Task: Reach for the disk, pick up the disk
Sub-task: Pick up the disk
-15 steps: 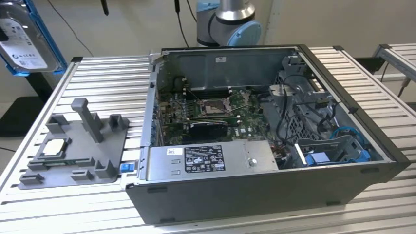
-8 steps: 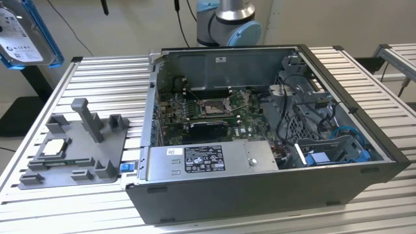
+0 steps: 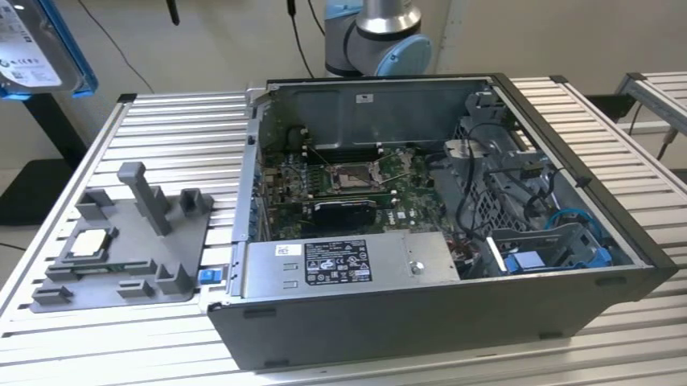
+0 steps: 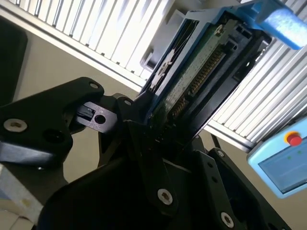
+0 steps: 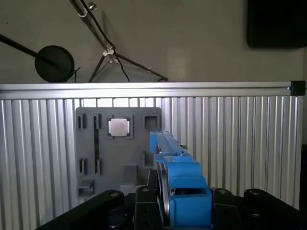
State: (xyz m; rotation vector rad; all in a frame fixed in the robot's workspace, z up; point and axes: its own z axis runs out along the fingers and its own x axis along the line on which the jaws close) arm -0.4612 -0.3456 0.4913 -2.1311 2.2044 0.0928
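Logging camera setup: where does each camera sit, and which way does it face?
Exterior view: off the arm, looking down into the computer case; arm behind it.
First wrist view: at the wrist, facing the table past the disk; tool shows.
Second wrist view: at the wrist, facing the disk's circuit side; tool clamps it.
Shared: the disk.

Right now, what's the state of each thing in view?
disk: clamped in the hand, held in the air clear of the table
hand: shut on the disk
case: side panel off, board and bays exposed
chip: seated in the fixture on the table, nothing touching it
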